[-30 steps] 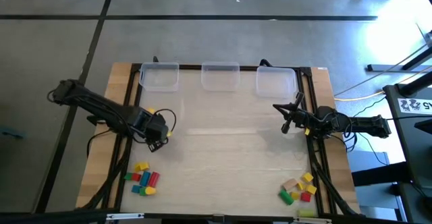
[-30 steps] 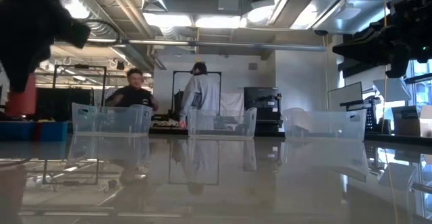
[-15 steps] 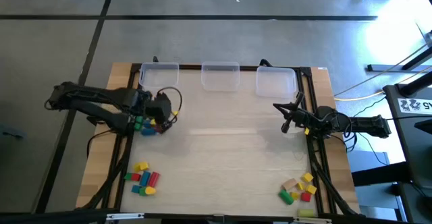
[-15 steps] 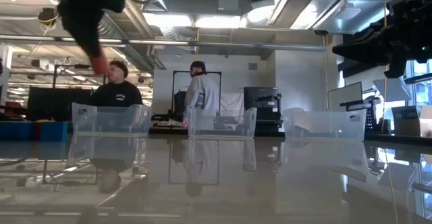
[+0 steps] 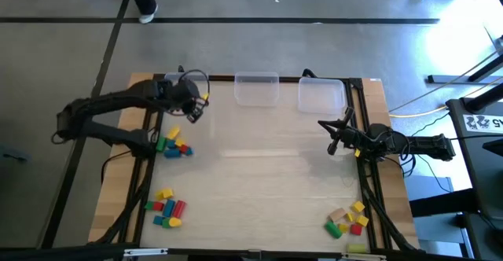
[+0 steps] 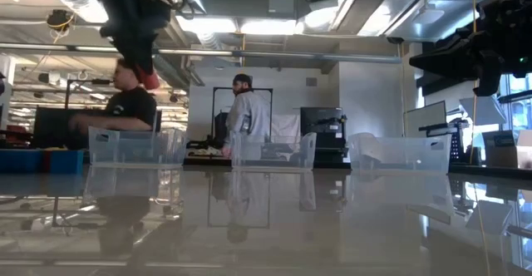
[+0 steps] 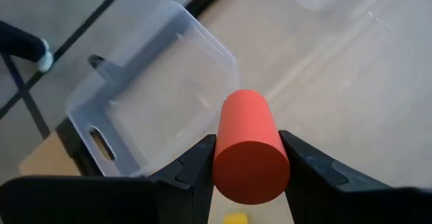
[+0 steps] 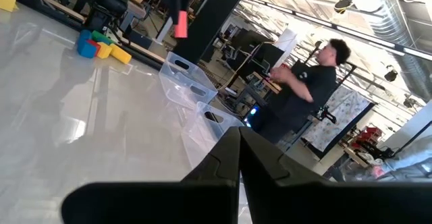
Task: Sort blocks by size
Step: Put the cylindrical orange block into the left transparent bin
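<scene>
Fingers of the left gripper (image 7: 251, 158) are clamped on a red cylinder (image 7: 250, 148), one dark finger on each curved side, flat end facing the wrist camera. Held crosswise like this, the cylinder should fall clean once the jaws part. Gripper hangs just short of the left bin (image 7: 152, 89), above its near rim; in the high view the left gripper (image 5: 191, 104) sits at that bin's table-side edge. Judgement: this is the carry stage, drop not yet made, and the bin looks empty from the wrist view.

Outward from the left bin: a small cluster of blocks (image 5: 174, 145) lies on the table toward the near edge, a second cluster (image 5: 167, 206) farther on, near the left front corner. A third group (image 5: 346, 220) sits well apart, toward the right front corner. Middle bin (image 5: 257, 87) and right bin (image 5: 321, 94) stand in a row beside the left bin along the back edge.

Right gripper (image 5: 336, 134) waits off the table's right side, in front of the right bin, fingers closed together on nothing.

People stand in the room behind the bins in the low view.

Writing: no readable label on bins or blocks; dark lettering on a white label at the far right of the high view is cut off and unreadable.
</scene>
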